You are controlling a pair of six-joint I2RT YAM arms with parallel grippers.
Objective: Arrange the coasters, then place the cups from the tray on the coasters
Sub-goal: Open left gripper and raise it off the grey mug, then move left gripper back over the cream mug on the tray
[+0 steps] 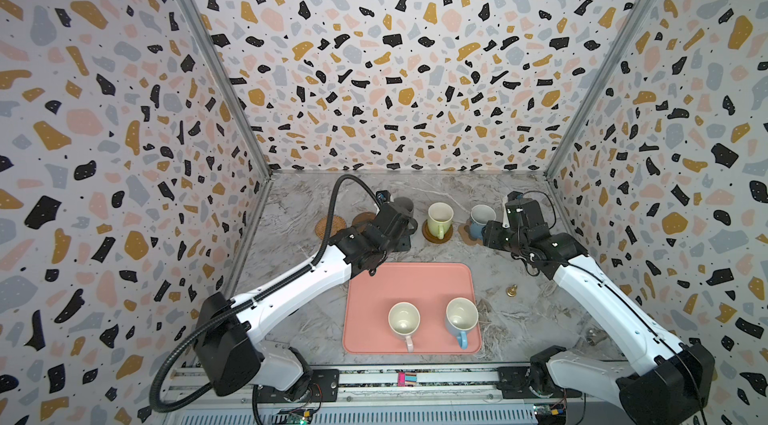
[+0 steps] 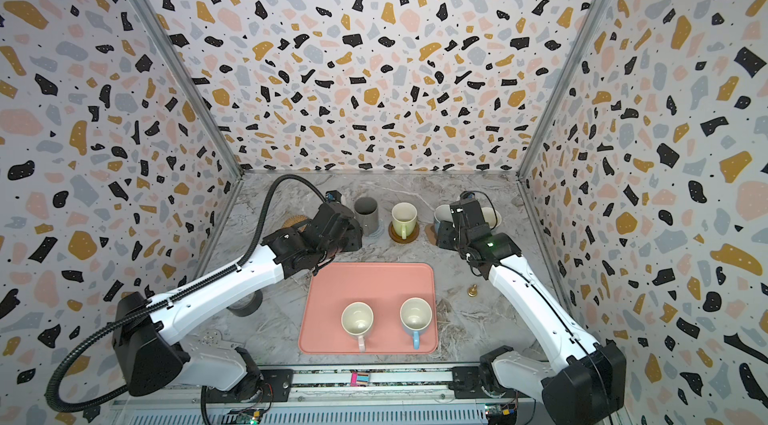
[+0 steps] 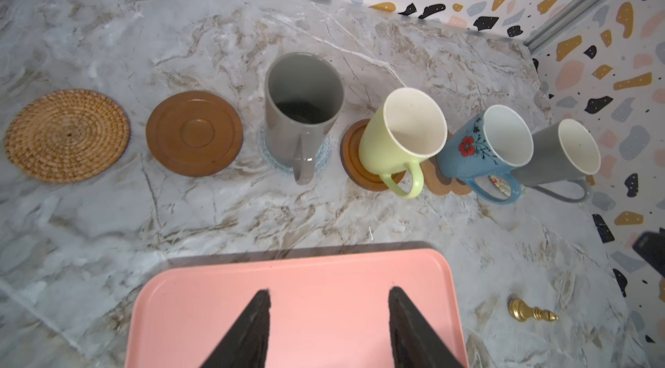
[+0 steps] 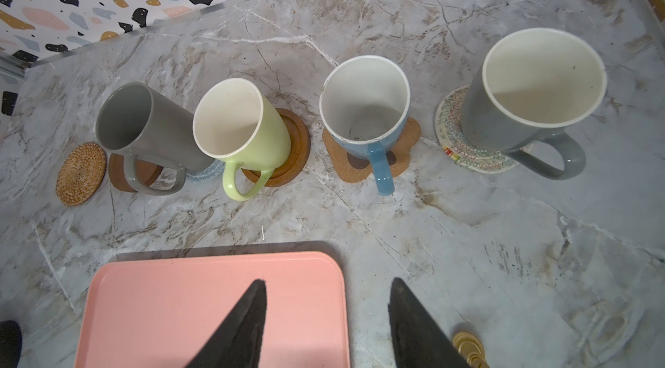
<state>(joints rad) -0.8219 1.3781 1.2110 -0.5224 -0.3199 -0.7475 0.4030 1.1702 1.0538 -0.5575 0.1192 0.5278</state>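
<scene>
Along the back runs a row of coasters. The tan woven round (image 3: pixel 66 135) and a wooden disc (image 3: pixel 194 134) lie bare. A dark grey mug (image 3: pixel 302 110) stands on the blue-grey coaster (image 3: pixel 324 154), and a green mug (image 3: pixel 399 139) on the other wooden disc (image 3: pixel 351 153). A blue mug (image 3: pixel 478 146) is on the paw coaster (image 3: pixel 437 182), a light grey mug (image 4: pixel 532 96) on the cream coaster (image 4: pixel 453 135). The pink tray (image 1: pixel 409 281) holds a pale pink mug (image 1: pixel 404 321) and a blue mug (image 1: pixel 461 319). My left gripper (image 3: pixel 330 292) is open and empty above the tray's far edge. My right gripper (image 4: pixel 328 281) is open and empty over the tray's far right corner.
A small gold pawn-shaped piece (image 1: pixel 511 290) lies on the marble right of the tray. A dark grey cylinder (image 2: pixel 245 304) sits under the left arm. Patterned walls close in the table on three sides.
</scene>
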